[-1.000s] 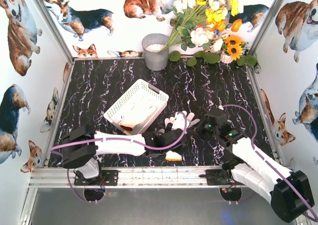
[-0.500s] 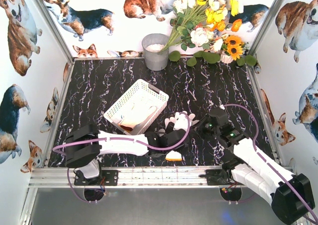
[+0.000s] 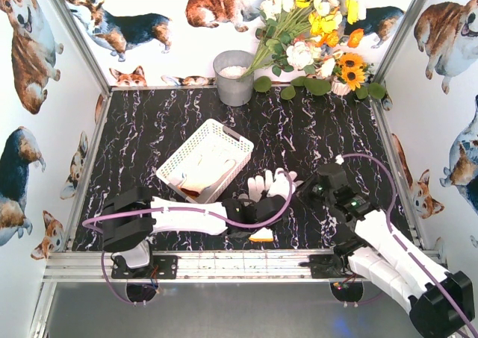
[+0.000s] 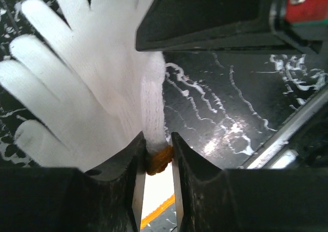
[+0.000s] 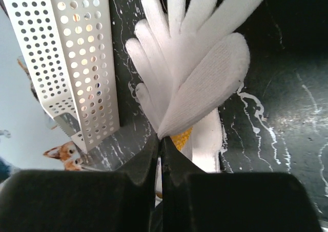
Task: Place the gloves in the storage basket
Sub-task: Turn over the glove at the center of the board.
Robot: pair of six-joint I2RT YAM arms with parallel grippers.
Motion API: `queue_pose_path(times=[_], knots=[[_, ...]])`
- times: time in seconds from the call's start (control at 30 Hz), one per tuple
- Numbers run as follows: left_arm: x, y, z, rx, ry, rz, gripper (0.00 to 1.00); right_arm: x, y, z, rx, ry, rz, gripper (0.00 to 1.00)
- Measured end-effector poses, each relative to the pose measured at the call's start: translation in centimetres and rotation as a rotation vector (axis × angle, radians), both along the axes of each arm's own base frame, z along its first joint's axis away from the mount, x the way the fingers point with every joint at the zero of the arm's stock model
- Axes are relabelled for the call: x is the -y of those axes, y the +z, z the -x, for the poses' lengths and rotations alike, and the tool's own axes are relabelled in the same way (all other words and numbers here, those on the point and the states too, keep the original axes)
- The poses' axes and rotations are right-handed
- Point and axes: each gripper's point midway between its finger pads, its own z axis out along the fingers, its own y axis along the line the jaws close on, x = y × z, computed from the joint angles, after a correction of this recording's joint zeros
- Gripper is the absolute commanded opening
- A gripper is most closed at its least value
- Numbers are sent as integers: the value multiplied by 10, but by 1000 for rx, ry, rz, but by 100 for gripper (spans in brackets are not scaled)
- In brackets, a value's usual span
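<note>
White knit glove [image 4: 87, 83], orange cuff trim

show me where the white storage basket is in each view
Top external: storage basket left of centre, tilted, up-left of the white gloves.
Left wrist: not in view.
Right wrist: its perforated wall fills the upper left, left of the gloves.
Shared landmark: the white gloves on the black marble table.

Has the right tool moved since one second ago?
Yes. In the top view the right tool has shifted a little to the right, away from the basket, drawing along the glove that it pinches.
</note>
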Motion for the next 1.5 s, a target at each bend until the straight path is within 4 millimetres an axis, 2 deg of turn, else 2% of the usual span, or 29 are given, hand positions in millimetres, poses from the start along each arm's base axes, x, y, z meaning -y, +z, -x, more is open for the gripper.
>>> queue_pose_path(times=[0.17, 0.4, 0.5, 0.53, 0.63, 0.67, 0.8, 0.87, 0.93, 1.07, 1.17, 1.27, 1.43, 1.5], knots=[[28, 16, 5, -21, -53, 63, 13, 19, 20, -1, 41, 12, 140, 0], [95, 53, 11, -64, -145, 256, 9, 63, 67, -3, 138, 31, 429, 0], [104, 64, 11, -101, -140, 335, 8, 70, 70, -6, 151, 75, 505, 0], [102, 64, 9, -117, -126, 359, 8, 69, 68, -8, 149, 93, 516, 2], [80, 50, 4, -188, -59, 403, 8, 51, 52, -17, 119, 164, 490, 29], [68, 42, 1, -218, -25, 415, 10, 41, 44, -22, 105, 191, 464, 35], [25, 0, -7, -351, 112, 442, 16, 2, 11, -37, 44, 311, 356, 45], [9, -19, -10, -403, 176, 450, 21, -8, 6, -37, 35, 353, 319, 49], [-3, -32, -10, -443, 216, 453, 25, -13, 11, -37, 58, 374, 298, 54], [-9, -36, -12, -479, 245, 469, 35, -12, 33, -30, 145, 378, 275, 58], [-10, -32, -17, -482, 245, 491, 37, -7, 42, -16, 221, 371, 242, 59], [-18, -27, -20, -475, 245, 499, 37, -2, 25, 5, 211, 365, 205, 58], [-19, -20, -24, -458, 233, 510, 36, -3, -26, 35, 79, 336, 110, 52], [-20, -22, -24, -457, 232, 505, 36, -4, -41, 43, 36, 324, 75, 51]])
